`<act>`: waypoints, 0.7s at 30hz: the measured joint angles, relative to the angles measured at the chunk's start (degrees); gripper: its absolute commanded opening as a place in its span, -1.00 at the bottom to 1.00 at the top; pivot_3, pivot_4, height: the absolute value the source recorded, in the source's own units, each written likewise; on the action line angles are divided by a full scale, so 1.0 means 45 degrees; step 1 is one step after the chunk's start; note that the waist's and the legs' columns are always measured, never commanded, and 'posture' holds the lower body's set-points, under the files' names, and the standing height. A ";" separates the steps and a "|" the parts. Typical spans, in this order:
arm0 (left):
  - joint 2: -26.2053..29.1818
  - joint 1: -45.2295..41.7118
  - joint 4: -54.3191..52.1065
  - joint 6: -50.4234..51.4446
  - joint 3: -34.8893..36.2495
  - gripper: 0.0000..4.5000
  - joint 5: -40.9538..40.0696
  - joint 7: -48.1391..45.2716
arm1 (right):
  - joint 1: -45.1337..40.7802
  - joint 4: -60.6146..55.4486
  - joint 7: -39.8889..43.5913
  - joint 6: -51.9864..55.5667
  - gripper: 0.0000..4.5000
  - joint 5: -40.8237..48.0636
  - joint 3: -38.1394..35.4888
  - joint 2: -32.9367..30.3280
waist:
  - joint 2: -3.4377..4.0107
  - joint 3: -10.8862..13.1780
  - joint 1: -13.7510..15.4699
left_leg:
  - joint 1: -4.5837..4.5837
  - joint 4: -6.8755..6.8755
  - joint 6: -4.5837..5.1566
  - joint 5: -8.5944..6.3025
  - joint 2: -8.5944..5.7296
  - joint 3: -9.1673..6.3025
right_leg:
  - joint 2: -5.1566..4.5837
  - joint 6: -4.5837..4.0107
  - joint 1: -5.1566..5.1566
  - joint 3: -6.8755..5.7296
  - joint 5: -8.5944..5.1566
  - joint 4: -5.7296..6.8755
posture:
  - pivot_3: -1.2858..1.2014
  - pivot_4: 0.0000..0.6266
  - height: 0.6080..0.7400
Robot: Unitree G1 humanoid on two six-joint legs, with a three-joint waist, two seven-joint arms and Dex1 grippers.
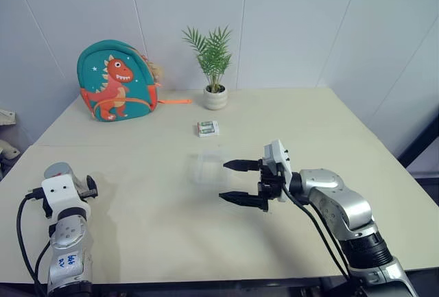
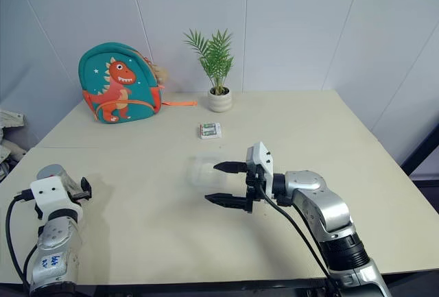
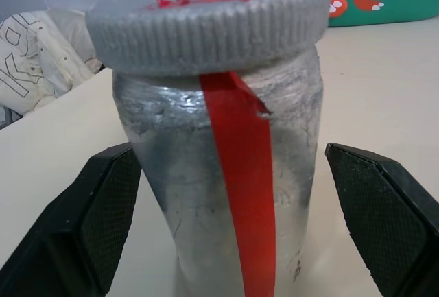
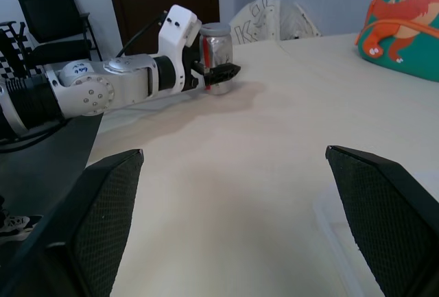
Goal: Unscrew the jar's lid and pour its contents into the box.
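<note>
Silvery-grey, the jar (image 3: 219, 187) stands upright on the table (image 1: 343, 125) with its lid (image 3: 209, 22) on, well away from the box (image 1: 207, 167). The left gripper (image 3: 226, 221) brackets the jar, fingers spread either side, not touching. Just beside the clear box, the right gripper (image 1: 233, 182) hangs unclenched, holding nothing.

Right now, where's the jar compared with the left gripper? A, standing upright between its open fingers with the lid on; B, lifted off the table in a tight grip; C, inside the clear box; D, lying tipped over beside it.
A: the jar stands upright between the left gripper's spread fingers, lid on.
</note>
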 measured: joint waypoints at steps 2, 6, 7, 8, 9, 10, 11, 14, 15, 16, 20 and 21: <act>0.0119 -0.0057 0.0104 0.0002 -0.0005 0.73 0.0014 0.0004 | 0.0000 -0.0036 -0.0025 -0.0010 1.00 0.0004 0.0000 0.0082 | 0.0000 0.0000 -0.0011 | 0.0000 0.0000 -0.0001 0.0000 0.0000 -0.0001 | -0.0002 0.0000 0.0000 0.0002 0.0000 0.0000 | 0.03 -0.52 1.00; 0.0140 -0.0104 0.0163 0.0024 -0.0056 0.22 0.0024 0.0014 | 0.0001 -0.0234 -0.0090 -0.0010 1.00 0.0009 0.0000 0.0150 | 0.0000 0.0000 -0.0003 | 0.0000 -0.0001 -0.0001 -0.0001 0.0000 -0.0006 | -0.0005 0.0000 0.0000 0.0002 0.0000 -0.0001 | 0.03 -0.52 1.00; 0.0140 -0.0113 0.0170 0.0020 -0.0082 0.07 0.0021 0.0009 | 0.0002 -0.0261 -0.0104 -0.0010 1.00 0.0010 0.0000 0.0150 | 0.0000 0.0000 -0.0004 | 0.0000 -0.0001 -0.0001 -0.0001 0.0000 -0.0007 | -0.0005 0.0000 -0.0001 0.0001 0.0000 0.0000 | 0.03 -0.52 1.00; 0.0142 -0.0159 0.0171 0.0024 -0.0107 -0.04 0.0020 0.0006 | 0.0003 -0.0262 -0.0115 -0.0010 1.00 0.0010 0.0000 0.0151 | 0.0000 0.0000 -0.0003 | 0.0000 0.0000 -0.0001 -0.0001 0.0000 -0.0007 | -0.0005 0.0000 0.0000 0.0001 0.0000 0.0000 | 0.03 -0.52 1.00; 0.0143 -0.0185 0.0176 0.0040 -0.0116 -0.07 0.0011 -0.0012 | 0.0011 -0.0268 -0.0123 -0.0010 1.00 0.0010 0.0000 0.0158 | 0.0000 0.0000 -0.0011 | 0.0000 0.0000 -0.0001 -0.0001 0.0000 -0.0007 | -0.0005 0.0000 -0.0001 0.0001 0.0000 0.0001 | 0.03 -0.52 1.00; 0.0143 -0.0185 0.0179 0.0042 -0.0119 -0.07 0.0000 -0.0038 | 0.0032 -0.0270 -0.0133 -0.0010 1.00 0.0010 0.0000 0.0158 | 0.0000 0.0000 -0.0018 | 0.0000 0.0000 -0.0001 -0.0001 0.0000 -0.0007 | -0.0004 0.0000 0.0000 0.0001 0.0000 0.0001 | 0.03 -0.52 1.00; 0.0145 -0.0186 0.0179 0.0041 -0.0119 -0.07 -0.0024 -0.0073 | 0.0063 -0.0276 -0.0141 -0.0010 1.00 0.0010 0.0000 0.0158 | 0.0000 0.0000 -0.0015 | 0.0000 -0.0001 -0.0001 -0.0001 0.0001 -0.0007 | -0.0005 0.0000 0.0000 0.0001 0.0000 0.0001 | 0.03 -0.52 1.00; 0.0146 -0.0150 0.0077 0.0018 -0.0117 -0.07 -0.0405 -0.0714 | 0.0223 -0.0409 -0.0248 0.0006 1.00 0.0014 -0.0001 0.0156 | 0.0000 0.0000 0.0005 | -0.0003 -0.0001 -0.0001 0.0000 -0.0001 -0.0007 | -0.0008 0.0000 -0.0002 -0.0001 0.0000 -0.0001 | 0.03 -0.52 1.00; 0.0150 -0.0078 -0.0073 -0.0003 -0.0171 -0.07 -0.0631 -0.1185 | 0.0263 -0.0501 -0.0277 0.0021 1.00 0.0023 -0.0002 0.0153 | 0.0000 0.0000 0.0004 | -0.0007 -0.0001 -0.0002 0.0000 -0.0001 -0.0007 | -0.0009 0.0000 -0.0002 -0.0004 0.0000 -0.0004 | 0.03 -0.52 1.00; 0.0182 0.0036 -0.0341 -0.0025 -0.0250 -0.07 -0.0895 -0.1749 | 0.0317 -0.0606 -0.0329 0.0039 1.00 0.0065 -0.0015 0.0147 | -0.0003 0.0001 0.0004 | -0.0011 -0.0001 -0.0003 0.0000 -0.0001 -0.0007 | -0.0010 0.0000 -0.0003 -0.0004 0.0000 -0.0006 | 0.03 -0.52 1.00; 0.0799 0.0460 -0.1747 -0.0115 -0.0523 -0.07 -0.2171 -0.4228 | 0.0901 -0.1216 -0.0683 0.0342 1.00 0.0292 -0.0228 -0.0181 | -0.0015 0.0009 -0.0001 | -0.0024 -0.0015 -0.0009 -0.0003 0.0001 -0.0016 | -0.0024 0.0000 -0.0014 -0.0008 0.0000 -0.0022 | 0.03 -0.52 1.00; 0.0991 0.0511 -0.2134 -0.0102 -0.0550 -0.07 -0.2493 -0.4833 | 0.1087 -0.1394 -0.0798 0.0439 1.00 0.0369 -0.0370 -0.0304 | -0.0015 0.0009 0.0002 | -0.0028 -0.0015 -0.0009 -0.0003 0.0000 -0.0017 | -0.0026 -0.0001 -0.0014 -0.0011 0.0000 -0.0028 | 0.03 -0.52 1.00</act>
